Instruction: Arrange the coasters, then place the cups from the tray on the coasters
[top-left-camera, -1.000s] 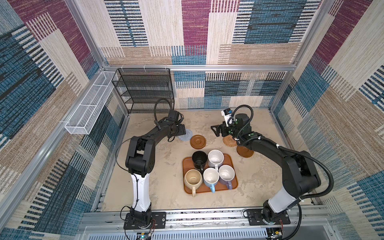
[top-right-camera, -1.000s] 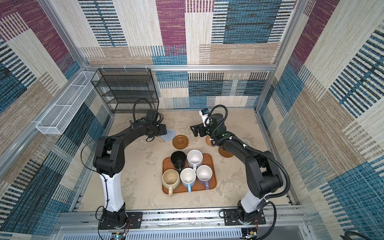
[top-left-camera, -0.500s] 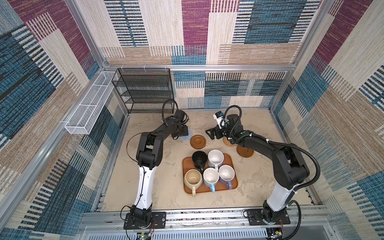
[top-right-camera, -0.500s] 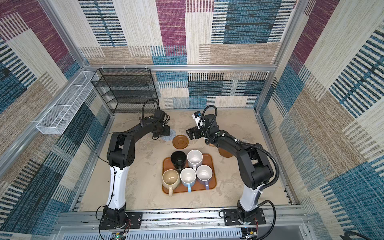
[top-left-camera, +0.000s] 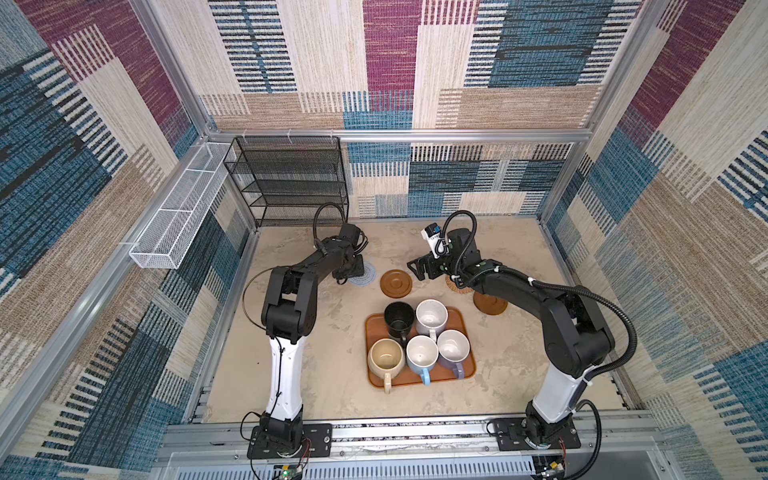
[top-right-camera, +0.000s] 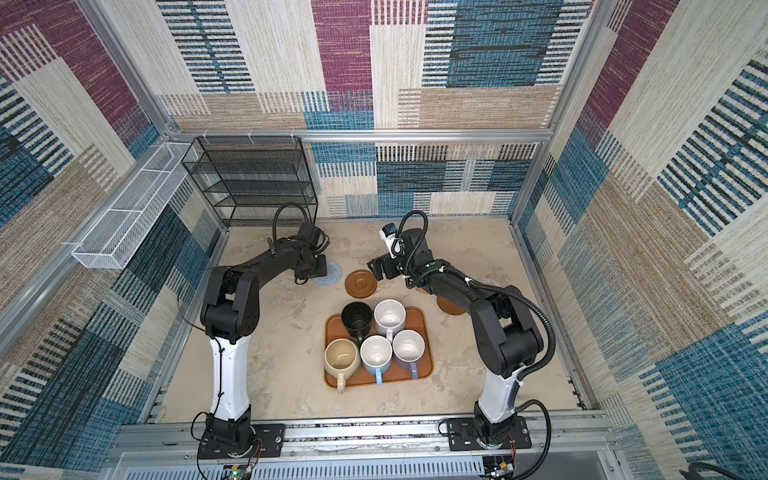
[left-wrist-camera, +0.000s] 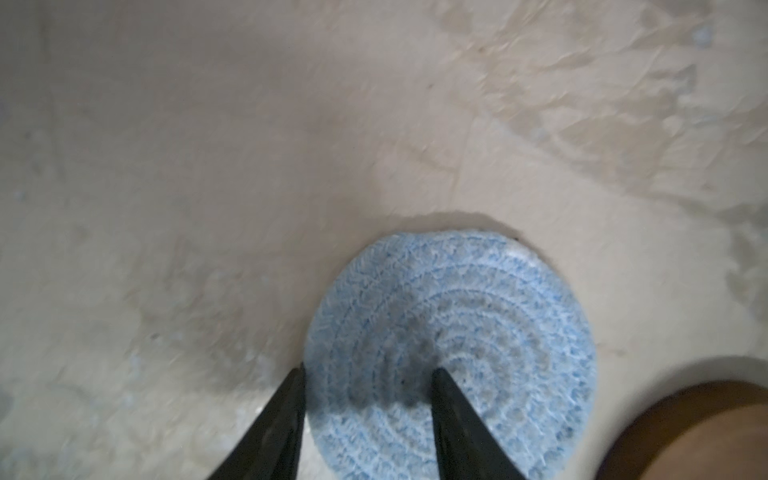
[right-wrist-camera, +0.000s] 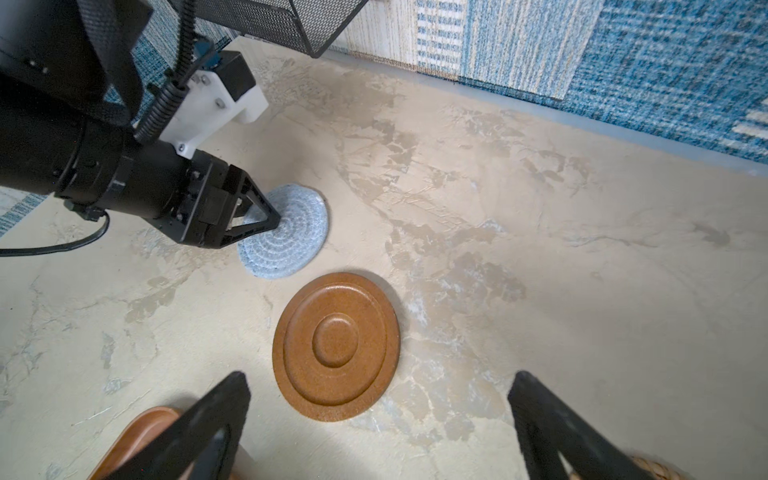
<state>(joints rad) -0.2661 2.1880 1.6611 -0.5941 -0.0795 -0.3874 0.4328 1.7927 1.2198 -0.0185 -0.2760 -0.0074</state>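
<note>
The blue-grey woven coaster (left-wrist-camera: 478, 311) lies flat on the table. My left gripper (left-wrist-camera: 368, 374) is low over it with its jaws partly apart, one fingertip at the rim and the other on the weave. A dark brown coaster (right-wrist-camera: 336, 345) lies next to it, just ahead of my wide-open, empty right gripper (right-wrist-camera: 380, 382). In both top views a tan rattan coaster (top-left-camera: 455, 287) and a second brown coaster (top-left-camera: 490, 303) are partly hidden under the right arm. The tray (top-left-camera: 419, 380) holds the black (top-left-camera: 399, 319), white (top-left-camera: 431, 317), beige (top-left-camera: 386, 358), light blue (top-left-camera: 422, 353) and lavender (top-left-camera: 453, 349) cups.
A black wire shelf rack (top-left-camera: 291, 183) stands at the back left corner. A white wire basket (top-left-camera: 178, 220) hangs on the left wall. The tray's corner (right-wrist-camera: 141, 432) sits close beside my right gripper. Fabric-covered walls enclose the table on three sides.
The left gripper's jaws have narrowed over the blue-grey coaster. The right gripper has shifted slightly left toward the brown coaster and stayed wide open.
</note>
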